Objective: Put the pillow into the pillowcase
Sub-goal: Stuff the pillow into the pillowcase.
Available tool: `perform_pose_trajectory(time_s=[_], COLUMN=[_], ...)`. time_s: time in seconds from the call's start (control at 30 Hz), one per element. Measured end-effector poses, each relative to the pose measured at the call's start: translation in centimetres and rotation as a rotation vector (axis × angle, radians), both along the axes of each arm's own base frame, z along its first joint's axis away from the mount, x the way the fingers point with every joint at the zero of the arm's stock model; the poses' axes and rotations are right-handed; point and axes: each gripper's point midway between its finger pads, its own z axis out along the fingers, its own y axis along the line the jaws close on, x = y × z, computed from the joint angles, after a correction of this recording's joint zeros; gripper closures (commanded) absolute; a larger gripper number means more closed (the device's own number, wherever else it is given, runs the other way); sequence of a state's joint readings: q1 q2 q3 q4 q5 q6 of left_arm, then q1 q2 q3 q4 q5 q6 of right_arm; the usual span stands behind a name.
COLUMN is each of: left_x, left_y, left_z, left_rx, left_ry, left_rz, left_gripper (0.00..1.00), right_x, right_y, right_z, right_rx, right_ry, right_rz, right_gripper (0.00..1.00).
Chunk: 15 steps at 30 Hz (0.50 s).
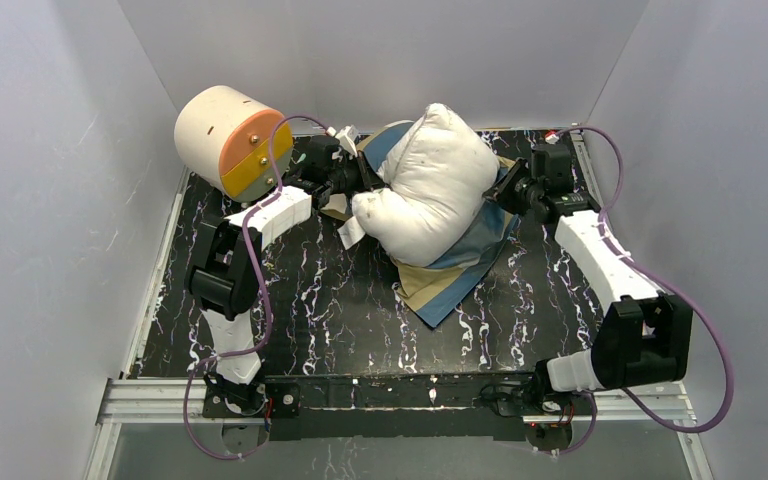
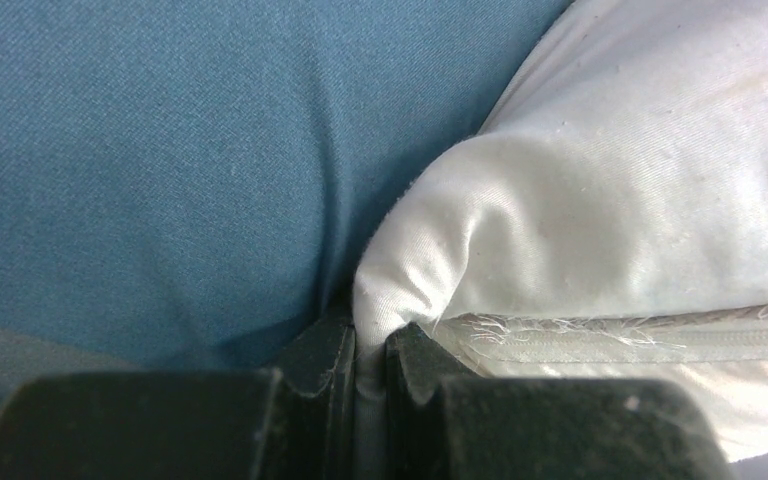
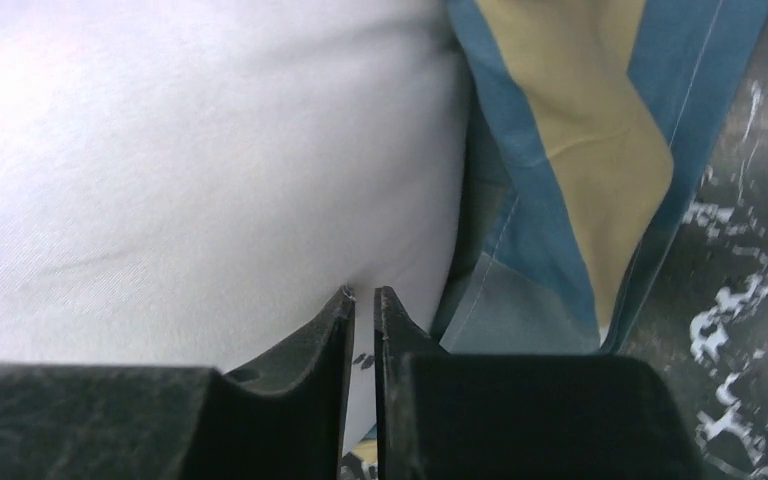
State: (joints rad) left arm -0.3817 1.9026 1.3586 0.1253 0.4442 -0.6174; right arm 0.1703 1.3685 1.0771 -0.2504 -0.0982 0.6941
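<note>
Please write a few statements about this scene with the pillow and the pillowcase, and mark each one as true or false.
1. The pillow is fully inside the pillowcase. False: the pillow's white surface is bare, and the pillowcase lies spread under it.
2. The left gripper is shut on a fold of the pillow's white fabric. True.
3. The cream-and-orange cylinder is at the right edge of the table. False: the cylinder is at the far left corner, beside the left arm.
4. The table is black with white veins. True.
</note>
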Motion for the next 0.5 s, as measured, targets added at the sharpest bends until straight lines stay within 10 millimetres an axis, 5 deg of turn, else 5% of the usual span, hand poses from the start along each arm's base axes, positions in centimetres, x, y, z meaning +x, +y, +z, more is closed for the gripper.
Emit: perform_pose_trajectory(time_s=[0.13, 0.23, 0.5], left_x=[0.0, 0.0, 0.0], left_y=[0.0, 0.0, 0.0], left_z=[0.0, 0.0, 0.0], left_rx=[0.000, 0.000, -0.001], left_ry=[0.000, 0.000, -0.001], left_rz=[0.000, 0.000, -0.001], left_gripper=[1.00, 1.00, 1.00], right_x=[-0.6, -2.0, -3.0], right_y=[0.0, -0.1, -0.6], right_z=[-1.3, -2.9, -4.5], right_rx=[0.055, 0.100, 0.121], right_ry=[0.146, 0.276, 0.466], right_rz=[-0.086, -0.168, -0.338], right_gripper=[0.68, 0.51, 0.53])
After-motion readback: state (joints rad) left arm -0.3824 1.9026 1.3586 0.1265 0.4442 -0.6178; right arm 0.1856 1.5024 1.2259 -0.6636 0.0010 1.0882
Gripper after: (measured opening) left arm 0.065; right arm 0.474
